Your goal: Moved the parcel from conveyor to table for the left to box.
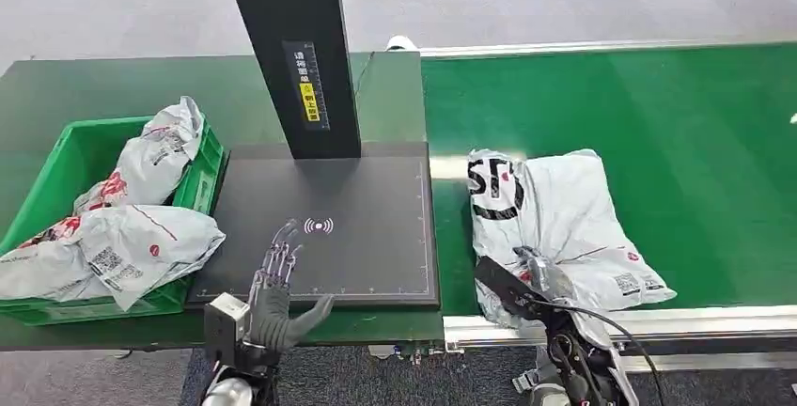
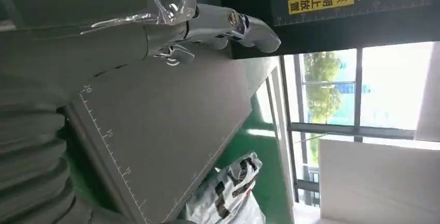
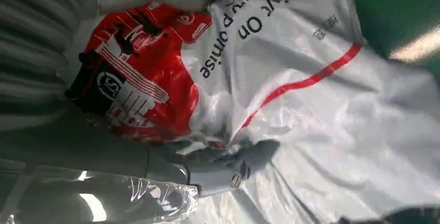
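Observation:
A white plastic parcel with black and red print lies on the green conveyor, close to its near edge. My right hand is on the parcel's near end. In the right wrist view the crumpled parcel sits against my palm, and my thumb presses into it. Left of the belt, my left hand hovers open over the near edge of the black scanner pad, fingers spread. The left wrist view shows those fingers above the pad, with the parcel beyond.
A green crate at the table's left holds several white parcels, some spilling over its rim. A black post rises from the far side of the pad. A metal rail borders the conveyor's near edge.

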`<control>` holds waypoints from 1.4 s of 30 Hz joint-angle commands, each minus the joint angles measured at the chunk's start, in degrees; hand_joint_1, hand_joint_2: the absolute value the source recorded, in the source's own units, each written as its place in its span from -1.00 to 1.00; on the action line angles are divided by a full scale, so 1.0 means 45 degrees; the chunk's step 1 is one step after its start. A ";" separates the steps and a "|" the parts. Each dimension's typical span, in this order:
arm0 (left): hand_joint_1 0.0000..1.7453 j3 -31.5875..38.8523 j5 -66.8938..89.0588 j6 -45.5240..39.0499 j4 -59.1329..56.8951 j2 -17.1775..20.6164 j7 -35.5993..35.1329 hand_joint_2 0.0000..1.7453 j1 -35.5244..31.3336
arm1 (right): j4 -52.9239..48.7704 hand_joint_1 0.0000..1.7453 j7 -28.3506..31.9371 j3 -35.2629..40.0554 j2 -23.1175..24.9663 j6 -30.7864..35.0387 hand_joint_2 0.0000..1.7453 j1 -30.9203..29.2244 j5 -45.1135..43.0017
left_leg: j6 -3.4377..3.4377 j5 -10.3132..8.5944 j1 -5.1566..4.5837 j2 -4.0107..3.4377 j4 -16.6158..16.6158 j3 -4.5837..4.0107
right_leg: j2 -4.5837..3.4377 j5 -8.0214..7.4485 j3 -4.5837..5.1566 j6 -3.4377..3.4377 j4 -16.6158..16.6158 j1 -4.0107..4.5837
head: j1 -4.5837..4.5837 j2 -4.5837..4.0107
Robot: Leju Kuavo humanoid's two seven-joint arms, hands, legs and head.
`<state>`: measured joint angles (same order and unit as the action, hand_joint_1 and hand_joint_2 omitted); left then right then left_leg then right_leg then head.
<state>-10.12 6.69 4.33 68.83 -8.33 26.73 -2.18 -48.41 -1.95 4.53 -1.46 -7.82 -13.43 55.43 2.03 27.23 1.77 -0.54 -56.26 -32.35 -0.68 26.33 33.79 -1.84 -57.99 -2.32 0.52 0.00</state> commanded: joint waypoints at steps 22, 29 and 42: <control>-1.00 0.0256 -0.0229 -0.0105 0.0389 0.0154 0.0455 1.00 0.0652 | -0.3649 0.74 0.5658 -0.1526 0.1121 0.1390 1.00 0.0908 -0.7346 | -0.0021 0.0002 -0.0002 0.0007 0.0008 -0.0030 | 0.0015 0.0003 0.0023 0.0036 0.0001 0.0007 | -0.0005 0.0000; -1.00 0.0121 -0.0259 -0.0025 -0.0143 0.0073 0.0693 1.00 0.0193 | -0.5991 1.00 0.8215 -0.2064 0.1803 0.3211 1.00 0.1701 -0.9298 | -0.0035 0.0004 -0.0002 0.0032 0.0007 -0.0035 | 0.0036 0.0008 0.0015 0.0051 0.0005 0.0012 | 0.0000 0.0000; -1.00 -0.0011 -0.0320 -0.0085 -0.0358 0.0121 0.0740 1.00 -0.0039 | -0.7821 0.82 0.9321 -0.2194 0.2152 0.4955 1.00 0.2107 -1.0830 | -0.0026 -0.0002 -0.0010 0.0024 0.0010 -0.0040 | 0.0032 0.0004 0.0026 0.0031 0.0006 0.0000 | 0.0000 0.0000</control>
<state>-9.16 5.44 4.20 70.82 -8.13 29.88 -0.71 -78.10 39.48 -3.28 6.89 11.96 -4.63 8.83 2.04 27.24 1.76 -0.55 -56.26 -32.56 -0.68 26.34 33.96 -1.85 -57.99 -2.33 0.52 0.00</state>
